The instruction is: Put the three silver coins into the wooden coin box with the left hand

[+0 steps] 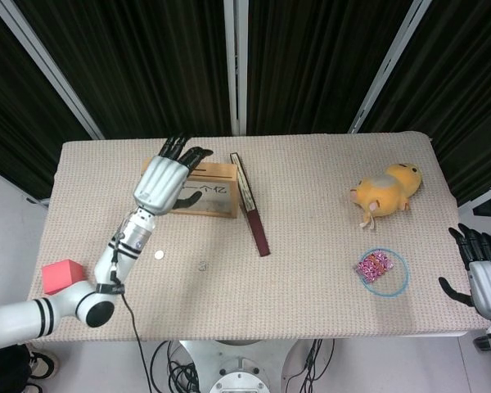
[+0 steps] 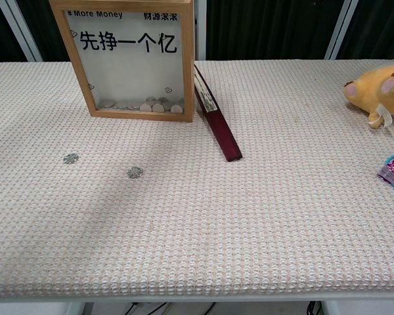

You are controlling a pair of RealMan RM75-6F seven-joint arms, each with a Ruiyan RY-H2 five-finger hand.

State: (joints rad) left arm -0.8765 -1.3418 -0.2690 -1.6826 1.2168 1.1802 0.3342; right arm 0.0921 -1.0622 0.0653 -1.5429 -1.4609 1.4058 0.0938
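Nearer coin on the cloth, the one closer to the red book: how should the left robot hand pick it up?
The coin lies flat on the cloth, apart from the other coin. Probably come straight down and pinch its rim at opposite edges; no face is exposed to grip.

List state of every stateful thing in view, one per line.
Wooden coin box: upright, several coins piled at the bottom behind its clear front.
Two silver coins: flat on the table, apart, outside the box.
Left hand: above the box, fingers spread, holding nothing.
Right hand: off the table's right edge, fingers apart, empty.
Dark red flat case: lying with its far end against the box.
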